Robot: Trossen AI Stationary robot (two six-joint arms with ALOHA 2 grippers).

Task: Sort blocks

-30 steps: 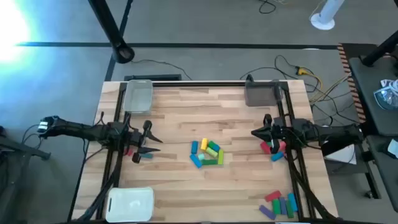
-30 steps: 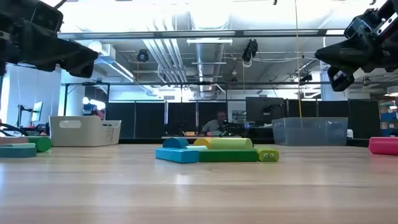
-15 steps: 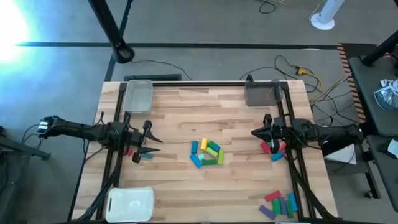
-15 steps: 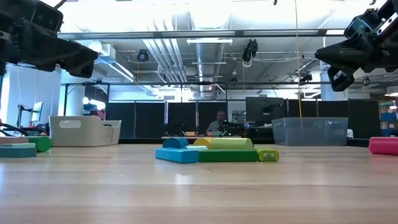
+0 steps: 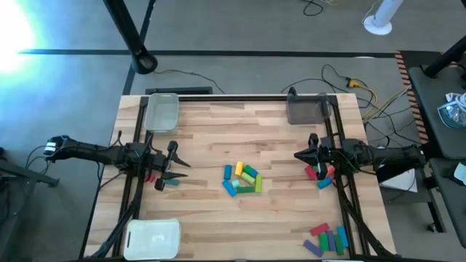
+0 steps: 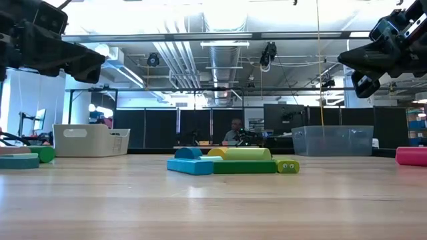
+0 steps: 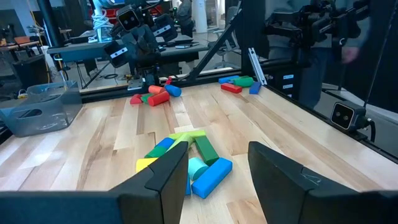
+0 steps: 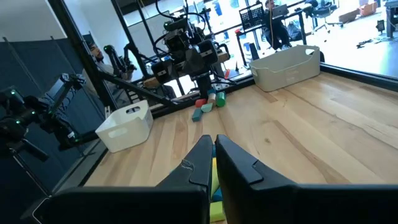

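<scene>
A heap of blocks (image 5: pixel 242 179) in blue, yellow, green and teal lies on the wooden table's middle, also seen in the low view (image 6: pixel 230 161) and the left wrist view (image 7: pixel 186 163). My left gripper (image 5: pixel 182 169) hovers open to the heap's left, above the table, its fingers pointing at the heap (image 7: pixel 217 169). My right gripper (image 5: pixel 297 155) hovers shut to the heap's right (image 8: pixel 214 152). A teal and a red block (image 5: pixel 162 182) lie under the left arm. Red and blue blocks (image 5: pixel 319 173) lie under the right arm.
A white tray (image 5: pixel 162 113) stands at the far left corner, a grey tray (image 5: pixel 306 110) at the far right, a white tray (image 5: pixel 153 239) at the near left. Several blocks (image 5: pixel 328 239) lie at the near right corner. Bare wood surrounds the middle heap.
</scene>
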